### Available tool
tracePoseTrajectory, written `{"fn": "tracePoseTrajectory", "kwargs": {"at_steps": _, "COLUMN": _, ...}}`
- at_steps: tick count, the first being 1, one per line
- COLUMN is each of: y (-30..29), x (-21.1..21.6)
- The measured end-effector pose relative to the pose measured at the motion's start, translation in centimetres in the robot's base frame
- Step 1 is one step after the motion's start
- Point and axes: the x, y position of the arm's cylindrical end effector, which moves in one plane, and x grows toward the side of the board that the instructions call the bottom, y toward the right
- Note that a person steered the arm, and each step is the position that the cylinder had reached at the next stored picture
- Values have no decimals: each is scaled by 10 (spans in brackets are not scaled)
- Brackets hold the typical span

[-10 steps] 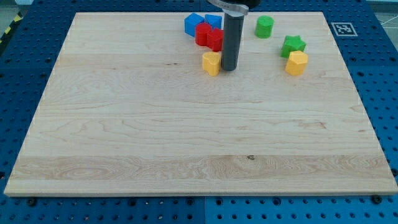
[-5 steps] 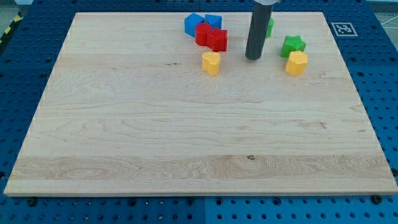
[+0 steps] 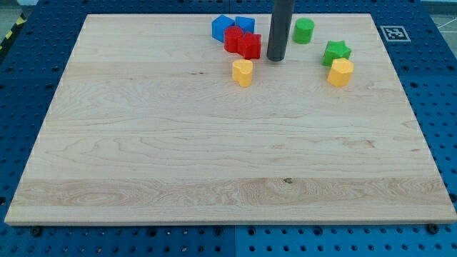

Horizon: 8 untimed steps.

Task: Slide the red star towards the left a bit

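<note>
The tip (image 3: 276, 58) is sitting at three o'clock of the red star (image 3: 249, 46), no fingers; light, rigid, probably sliding easily from that flank.

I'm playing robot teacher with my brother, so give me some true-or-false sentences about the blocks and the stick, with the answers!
1. My tip is just to the view's right of the red blocks. True.
2. There are three yellow blocks. False: only two, one below the red ones and one under the green star.
3. The blue blocks touch the red blocks. True.
4. The green round block sits at the view's bottom edge. False: it is near the top.
5. The tip rests on the yellow block. False: it stands on bare board.
</note>
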Motion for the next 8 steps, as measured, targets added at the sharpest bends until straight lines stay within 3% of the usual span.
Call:
{"fn": "tracePoseTrajectory", "kwargs": {"at_steps": 2, "y": 10, "x": -10}}
{"fn": "tracePoseTrajectory", "kwargs": {"at_steps": 5, "y": -38, "x": -1}}
{"fn": "tracePoseTrajectory", "kwargs": {"at_steps": 8, "y": -38, "x": 9}}
